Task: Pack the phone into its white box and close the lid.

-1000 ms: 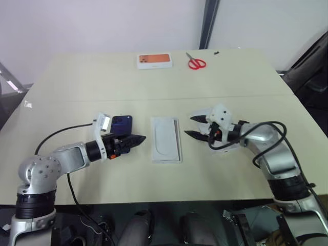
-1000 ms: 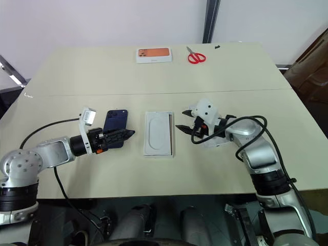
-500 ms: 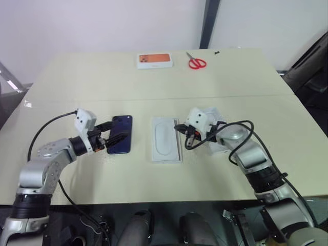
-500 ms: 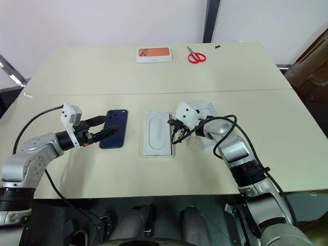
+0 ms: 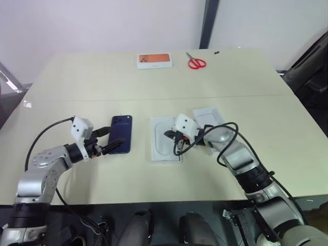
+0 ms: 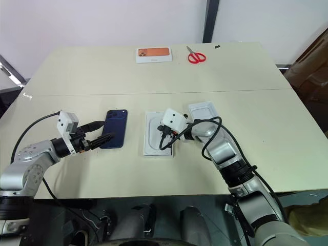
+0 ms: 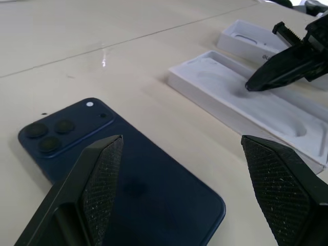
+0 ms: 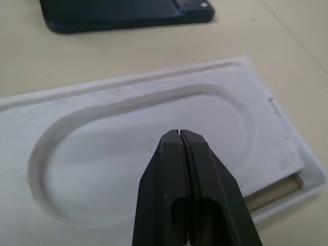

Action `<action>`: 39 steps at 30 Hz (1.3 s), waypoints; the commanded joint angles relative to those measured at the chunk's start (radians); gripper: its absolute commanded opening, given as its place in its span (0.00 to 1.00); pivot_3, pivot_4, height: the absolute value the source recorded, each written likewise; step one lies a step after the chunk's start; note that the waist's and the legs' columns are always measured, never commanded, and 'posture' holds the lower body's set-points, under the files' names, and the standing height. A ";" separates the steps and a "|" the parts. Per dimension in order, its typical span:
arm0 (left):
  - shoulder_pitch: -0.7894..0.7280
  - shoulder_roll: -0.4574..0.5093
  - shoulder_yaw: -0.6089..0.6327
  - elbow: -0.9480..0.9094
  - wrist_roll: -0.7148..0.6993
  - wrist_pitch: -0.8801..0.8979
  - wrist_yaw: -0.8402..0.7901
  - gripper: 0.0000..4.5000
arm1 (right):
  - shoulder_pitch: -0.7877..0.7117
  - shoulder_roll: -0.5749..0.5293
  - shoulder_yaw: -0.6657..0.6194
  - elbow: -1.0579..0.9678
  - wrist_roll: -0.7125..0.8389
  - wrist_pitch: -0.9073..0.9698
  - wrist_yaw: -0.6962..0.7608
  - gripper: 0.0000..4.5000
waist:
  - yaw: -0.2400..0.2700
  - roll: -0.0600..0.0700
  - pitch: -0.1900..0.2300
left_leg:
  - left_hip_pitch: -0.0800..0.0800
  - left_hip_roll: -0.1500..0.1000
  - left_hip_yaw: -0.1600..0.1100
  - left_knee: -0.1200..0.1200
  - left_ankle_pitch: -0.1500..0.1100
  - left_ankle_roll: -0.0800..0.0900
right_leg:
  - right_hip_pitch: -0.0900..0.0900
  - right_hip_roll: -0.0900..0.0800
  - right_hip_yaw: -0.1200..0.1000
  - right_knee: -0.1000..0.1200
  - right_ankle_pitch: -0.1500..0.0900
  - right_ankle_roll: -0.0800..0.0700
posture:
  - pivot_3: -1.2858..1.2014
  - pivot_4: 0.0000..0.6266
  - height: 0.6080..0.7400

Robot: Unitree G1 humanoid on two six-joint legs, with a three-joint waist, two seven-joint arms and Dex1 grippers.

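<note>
The dark blue phone (image 5: 121, 134) lies flat on the table, camera cluster at its far end. My left gripper (image 5: 109, 141) is open at the phone's left edge, its fingers (image 7: 97, 179) spread over the near half. The white box (image 5: 178, 149) lies at the middle, holding a white card (image 8: 128, 154) with an oval recess. My right gripper (image 8: 180, 132) is shut and empty, its tip just above that recess. The lid (image 5: 208, 117) lies inner side up, to the right of the box, behind my right wrist.
A white box with an orange-printed top (image 5: 154, 60) and red scissors (image 5: 196, 63) lie at the table's far edge. A seam (image 5: 77, 99) crosses the table (image 5: 287, 154) behind the phone and box.
My right gripper moved left from the lid to above the card and shut. My left gripper drew back to the left and rolled, uncovering most of the phone.
</note>
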 commanded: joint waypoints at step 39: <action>-0.282 0.049 0.134 0.293 -0.104 0.464 0.083 0.87 | -0.301 0.243 -0.037 0.217 -0.060 -0.019 -0.122 0.01 | -0.032 0.000 0.000 | 0.000 0.001 -0.001 -0.002 0.004 -0.006 | -0.002 0.002 -0.001 0.004 0.000 0.000 | 0.52 0.24 0.95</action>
